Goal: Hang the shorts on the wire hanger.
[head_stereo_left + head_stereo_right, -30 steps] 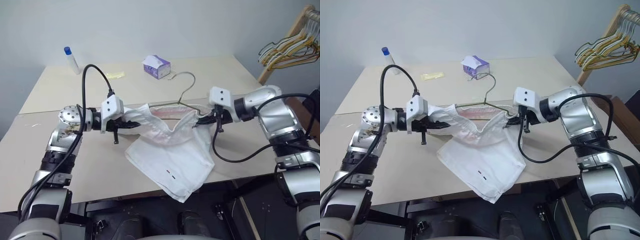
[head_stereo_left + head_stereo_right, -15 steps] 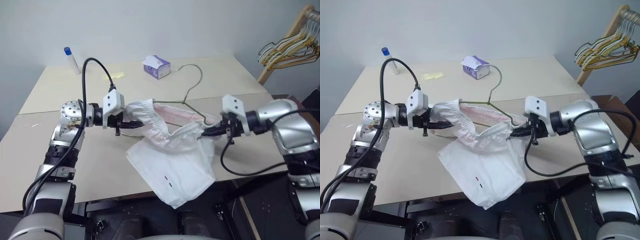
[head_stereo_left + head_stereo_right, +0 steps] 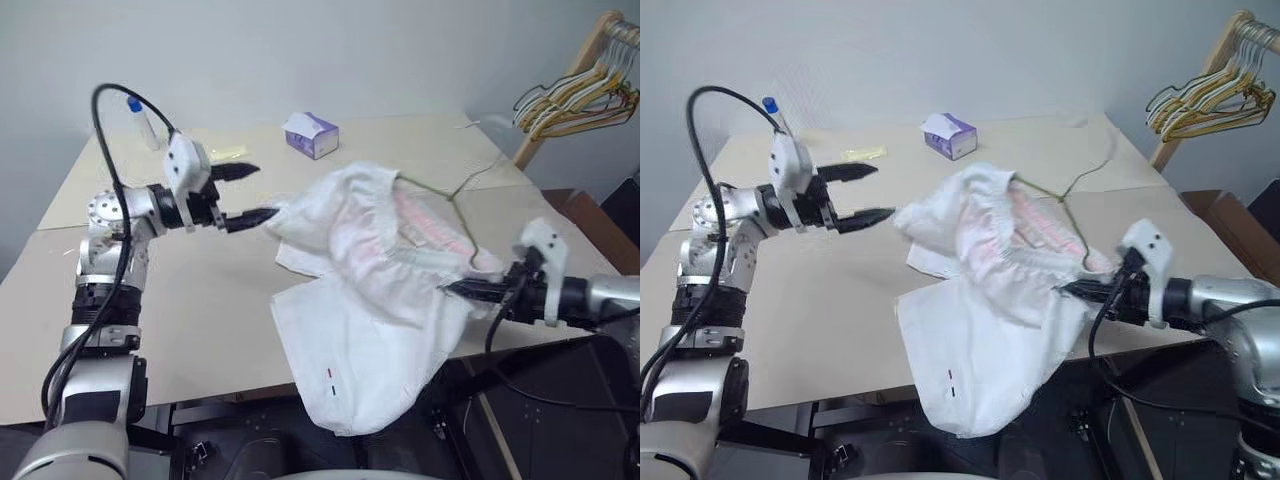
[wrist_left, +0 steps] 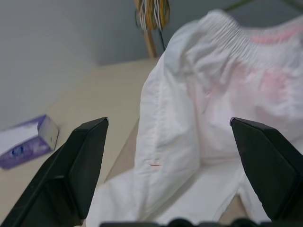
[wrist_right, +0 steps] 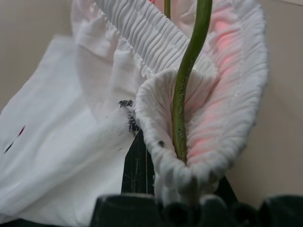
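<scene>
The white shorts (image 3: 370,265) hang bunched over the table's front right, waistband up, one leg drooping past the edge. The wire hanger (image 3: 455,195) runs inside the pink-tinted waistband (image 5: 222,90), its wire (image 5: 187,71) leading down to my right gripper (image 3: 455,290). That gripper is shut on the waistband and the hanger's end. My left gripper (image 3: 262,192) hovers open just left of the shorts, apart from the cloth. Its fingers (image 4: 78,165) frame the shorts (image 4: 208,109) with nothing between them.
A purple-and-white tissue box (image 3: 311,134) and a blue-capped bottle (image 3: 143,120) stand at the table's far side. A bunch of yellow and dark hangers (image 3: 580,90) hangs on a wooden rack at the far right. The table's front edge (image 3: 200,385) lies under the drooping leg.
My left gripper opened, let go of the waistband and rose. My right gripper pulled back to the right with shorts and hanger; the hanger's hook swung right.
</scene>
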`<action>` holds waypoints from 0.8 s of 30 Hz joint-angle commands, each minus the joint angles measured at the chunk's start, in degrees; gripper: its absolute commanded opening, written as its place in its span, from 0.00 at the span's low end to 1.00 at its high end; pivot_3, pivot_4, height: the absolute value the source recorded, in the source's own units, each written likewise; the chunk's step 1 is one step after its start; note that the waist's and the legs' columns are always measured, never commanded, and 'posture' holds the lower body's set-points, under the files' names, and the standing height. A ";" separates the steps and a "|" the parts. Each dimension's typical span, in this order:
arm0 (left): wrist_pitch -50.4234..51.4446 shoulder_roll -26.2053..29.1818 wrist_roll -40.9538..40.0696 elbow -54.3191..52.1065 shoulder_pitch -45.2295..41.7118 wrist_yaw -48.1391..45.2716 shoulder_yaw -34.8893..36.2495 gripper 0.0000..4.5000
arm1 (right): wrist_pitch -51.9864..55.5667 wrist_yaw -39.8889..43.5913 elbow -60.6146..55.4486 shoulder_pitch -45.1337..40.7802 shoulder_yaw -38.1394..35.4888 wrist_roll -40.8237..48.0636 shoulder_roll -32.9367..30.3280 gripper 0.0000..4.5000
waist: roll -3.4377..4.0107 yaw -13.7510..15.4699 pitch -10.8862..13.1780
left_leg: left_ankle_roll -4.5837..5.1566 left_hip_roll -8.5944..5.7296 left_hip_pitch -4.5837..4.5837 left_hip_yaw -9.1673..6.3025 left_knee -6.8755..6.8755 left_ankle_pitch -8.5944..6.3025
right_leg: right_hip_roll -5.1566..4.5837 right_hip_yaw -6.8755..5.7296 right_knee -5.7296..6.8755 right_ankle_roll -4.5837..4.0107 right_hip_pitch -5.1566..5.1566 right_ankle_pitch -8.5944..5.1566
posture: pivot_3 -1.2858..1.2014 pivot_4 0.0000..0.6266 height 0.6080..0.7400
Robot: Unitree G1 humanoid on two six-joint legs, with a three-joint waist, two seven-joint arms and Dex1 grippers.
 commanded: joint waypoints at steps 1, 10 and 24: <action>10.71 -2.25 -9.16 -10.29 -0.37 6.26 3.04 0.99 | 10.64 -11.26 -4.07 -1.90 -7.05 -1.02 4.36 0.00 | 0.00 0.00 0.00 | -0.01 -0.01 0.02 0.01 0.00 0.00 | -0.01 0.04 0.00 0.00 0.00 0.00 | 0.50 0.07 1.00; 24.73 -6.02 -19.13 -19.69 -4.37 18.83 4.46 0.99 | 24.04 -27.13 -4.16 -6.07 -14.55 -7.52 9.17 0.00 | 0.03 -0.44 -0.01 | 0.02 -0.08 0.19 -0.01 -0.11 -0.01 | 0.03 0.19 0.00 0.01 0.04 -0.01 | 0.49 0.08 1.00; 24.30 -5.91 -21.33 -19.12 -6.46 18.62 4.77 0.99 | 24.03 -47.44 12.16 -27.80 -19.95 -23.07 5.66 0.00 | 0.11 -2.70 -0.04 | 0.09 -0.15 0.50 0.23 -0.25 -0.05 | 0.05 0.65 -0.01 0.03 0.10 -0.01 | 0.49 0.08 1.00</action>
